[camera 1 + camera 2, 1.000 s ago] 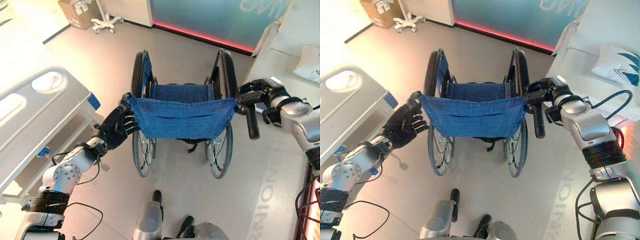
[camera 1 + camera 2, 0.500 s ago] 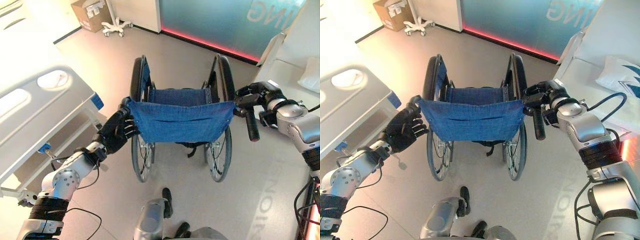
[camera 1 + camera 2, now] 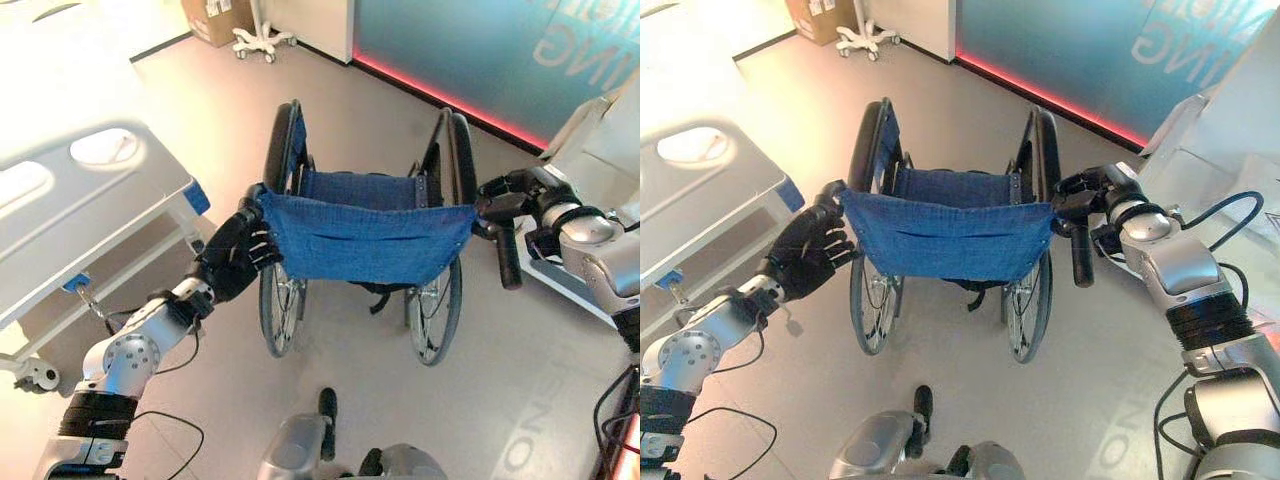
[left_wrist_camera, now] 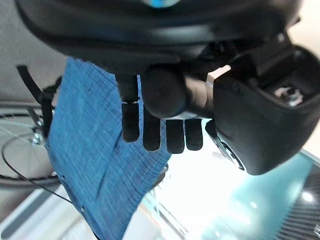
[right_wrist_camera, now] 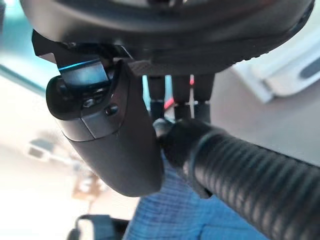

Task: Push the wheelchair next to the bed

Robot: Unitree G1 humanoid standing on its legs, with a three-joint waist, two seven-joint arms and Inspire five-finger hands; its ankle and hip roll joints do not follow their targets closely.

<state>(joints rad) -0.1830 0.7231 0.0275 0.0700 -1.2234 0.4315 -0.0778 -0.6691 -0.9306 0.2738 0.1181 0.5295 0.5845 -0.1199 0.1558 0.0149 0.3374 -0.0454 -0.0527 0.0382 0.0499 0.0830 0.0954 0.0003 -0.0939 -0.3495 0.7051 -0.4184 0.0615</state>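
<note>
Wheelchair [image 3: 362, 235]: stands on the grey floor [image 3: 210, 110] with its blue fabric backrest [image 3: 945, 238] facing the robot and its big wheels to either side of the seat.
Bed [image 3: 80, 215]: the white bed with its cut-out footboard lies to the left of the wheelchair, apart from it, with a strip of floor between the bed's corner and the left wheel.
Left hand [image 3: 233, 258]: at the wheelchair's left push handle; its fingers [image 4: 150, 134] are curled round the rounded end of the handle beside the backrest's edge.
Right hand [image 3: 1092, 195]: at the right top corner of the backrest, fingers wrapped round the top of the ribbed black right push handle [image 5: 250, 175], whose grip hangs down beside the right wheel.
White furniture [image 3: 1230, 150]: to the right of the wheelchair, just beyond the right arm.
Cardboard box [image 3: 215, 12]: far beyond the wheelchair, against the wall, next to a white wheeled stand base [image 3: 262, 38].
</note>
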